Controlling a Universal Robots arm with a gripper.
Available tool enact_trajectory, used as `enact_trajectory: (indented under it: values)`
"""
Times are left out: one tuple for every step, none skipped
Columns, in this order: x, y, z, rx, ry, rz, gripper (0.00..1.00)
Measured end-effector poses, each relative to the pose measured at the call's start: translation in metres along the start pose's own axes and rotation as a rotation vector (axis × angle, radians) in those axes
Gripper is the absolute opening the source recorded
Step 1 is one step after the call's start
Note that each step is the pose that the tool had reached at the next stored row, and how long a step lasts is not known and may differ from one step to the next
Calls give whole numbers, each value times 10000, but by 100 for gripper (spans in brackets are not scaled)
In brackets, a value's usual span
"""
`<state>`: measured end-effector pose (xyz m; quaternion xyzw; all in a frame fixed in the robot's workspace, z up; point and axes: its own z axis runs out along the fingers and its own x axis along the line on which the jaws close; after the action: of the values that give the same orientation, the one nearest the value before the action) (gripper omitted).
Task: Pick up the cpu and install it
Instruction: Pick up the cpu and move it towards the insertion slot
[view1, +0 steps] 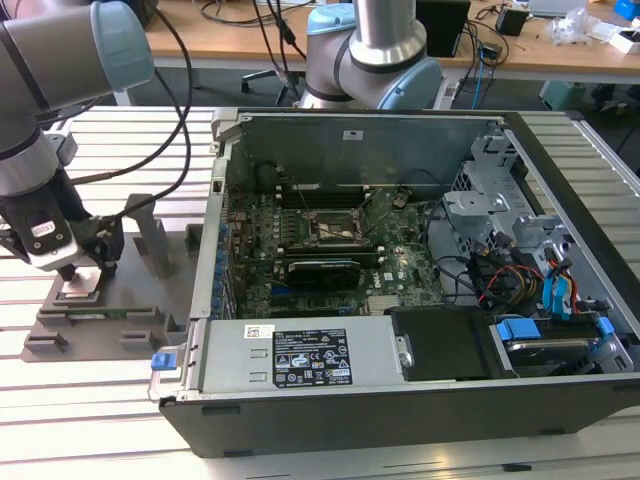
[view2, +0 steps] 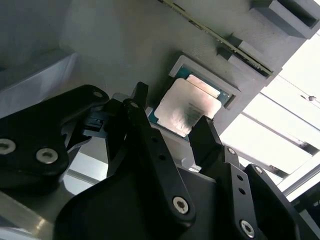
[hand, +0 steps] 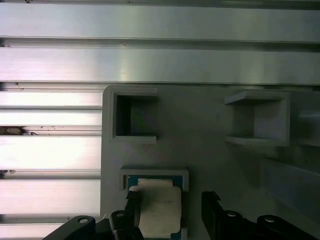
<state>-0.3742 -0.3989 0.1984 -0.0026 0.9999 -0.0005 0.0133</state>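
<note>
The cpu (view1: 78, 291) is a small pale square chip lying in a square recess of a grey fixture (view1: 130, 318) at the exterior view's left, outside the computer. In both wrist views its silvery top (view2: 187, 106) (hand: 159, 210) lies between my two black fingers. My gripper (view1: 80, 272) (view2: 171, 107) (hand: 170, 200) stands low over it and is open. One finger (hand: 132, 200) is at the chip's edge, while the other (hand: 211, 202) is a little apart from it. The square socket frame (view1: 335, 232) sits on the motherboard (view1: 300, 275) inside the open case.
The open computer case (view1: 420, 410) fills the exterior view's middle and right, with a long black card (view1: 322, 270), cables and drive bays inside. The fixture has raised blocks (view1: 150, 235) and empty pockets (hand: 134, 117). A second arm's base (view1: 370, 60) stands behind the case.
</note>
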Motion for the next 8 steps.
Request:
enact_trajectory:
  values:
    - [0, 0, 8, 0, 0, 0, 61]
    - [0, 0, 15, 0, 0, 0, 61]
    - [1, 0, 25, 1, 0, 0, 61]
    - [1, 0, 33, 1, 1, 0, 61]
    - [1, 0, 38, 2, 3, 0, 61]
    - [2, 0, 43, 4, 5, 0, 61]
    - [2, -1, 52, 6, 9, 0, 61]
    - [3, -1, 59, 7, 12, 0, 61]
